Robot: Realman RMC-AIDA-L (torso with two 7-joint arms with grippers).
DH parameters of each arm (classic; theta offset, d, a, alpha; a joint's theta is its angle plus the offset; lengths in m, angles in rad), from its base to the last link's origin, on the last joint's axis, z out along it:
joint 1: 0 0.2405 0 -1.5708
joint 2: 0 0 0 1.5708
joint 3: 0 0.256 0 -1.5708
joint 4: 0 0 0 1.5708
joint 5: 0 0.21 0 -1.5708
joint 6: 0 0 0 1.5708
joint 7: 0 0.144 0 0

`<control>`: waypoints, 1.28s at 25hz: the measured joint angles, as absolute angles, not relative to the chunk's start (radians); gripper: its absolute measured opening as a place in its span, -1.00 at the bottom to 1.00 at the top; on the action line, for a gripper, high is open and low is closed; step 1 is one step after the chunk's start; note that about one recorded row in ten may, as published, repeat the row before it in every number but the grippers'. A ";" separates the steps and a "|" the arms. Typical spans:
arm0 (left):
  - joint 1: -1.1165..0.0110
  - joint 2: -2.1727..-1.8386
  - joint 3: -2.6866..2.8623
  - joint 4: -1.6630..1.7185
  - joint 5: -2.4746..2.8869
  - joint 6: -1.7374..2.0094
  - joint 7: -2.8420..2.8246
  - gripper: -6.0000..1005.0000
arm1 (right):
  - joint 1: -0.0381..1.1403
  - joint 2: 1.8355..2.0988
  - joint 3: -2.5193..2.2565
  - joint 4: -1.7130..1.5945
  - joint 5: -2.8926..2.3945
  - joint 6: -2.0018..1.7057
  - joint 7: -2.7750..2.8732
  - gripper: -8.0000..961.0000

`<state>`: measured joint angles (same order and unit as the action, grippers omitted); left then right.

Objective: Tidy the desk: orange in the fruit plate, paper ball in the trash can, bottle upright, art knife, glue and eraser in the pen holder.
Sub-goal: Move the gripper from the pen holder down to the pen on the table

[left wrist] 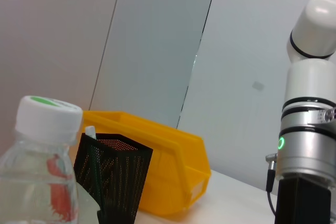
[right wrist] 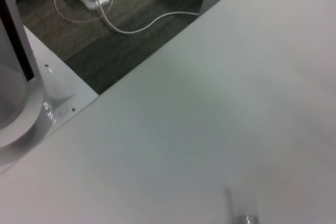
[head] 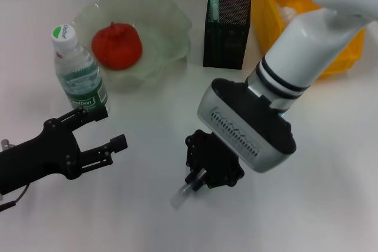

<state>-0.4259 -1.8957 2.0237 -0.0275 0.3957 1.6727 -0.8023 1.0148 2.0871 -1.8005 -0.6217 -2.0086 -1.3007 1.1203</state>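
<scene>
Left gripper (head: 112, 129) at near left, low over the table (head: 331, 163), fingers spread open and holding nothing; its arm is cut off at the left edge. Just beyond it the bottle (head: 78, 72) stands upright, white cap with a green mark; label is green and white, lettering too small to read with confidence. Right of the bottle, the fruit plate (head: 168, 25), pale green with a wavy rim, has the orange (head: 117, 45) in it. Further right, at the far side, the black mesh pen holder (head: 227, 30) stands with a white, green-tipped stick poking out of its left corner; what else is inside is hidden by the mesh. Right gripper (head: 199, 180) is down at the table, near centre, closed on a small pale translucent object (head: 182, 194); blurred, cannot tell which item. The yellow bin (head: 277, 19) at far right is largely hidden behind the right arm; its contents cannot be made out.
</scene>
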 joint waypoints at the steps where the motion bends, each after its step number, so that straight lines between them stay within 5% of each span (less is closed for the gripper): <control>1: -0.426 -1.896 2.024 -0.028 0.396 1.673 -0.802 0.68 | 1.012 2.085 -1.780 -0.627 -2.011 -1.313 1.120 -0.78; 20: -0.423 -1.896 2.013 -0.026 0.396 1.677 -0.795 0.68 | 0.820 2.081 -1.233 -0.761 -2.092 -1.420 1.122 -0.99; 32: -0.423 -1.895 2.019 -0.026 0.405 1.678 -0.792 0.68 | 0.870 2.088 -1.417 -0.716 -2.074 -1.348 1.184 -0.58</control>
<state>-0.4234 -1.8951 2.0188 -0.0261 0.4048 1.6777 -0.7920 0.8698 2.0880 -1.4168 -0.7160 -2.0738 -1.3476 1.1837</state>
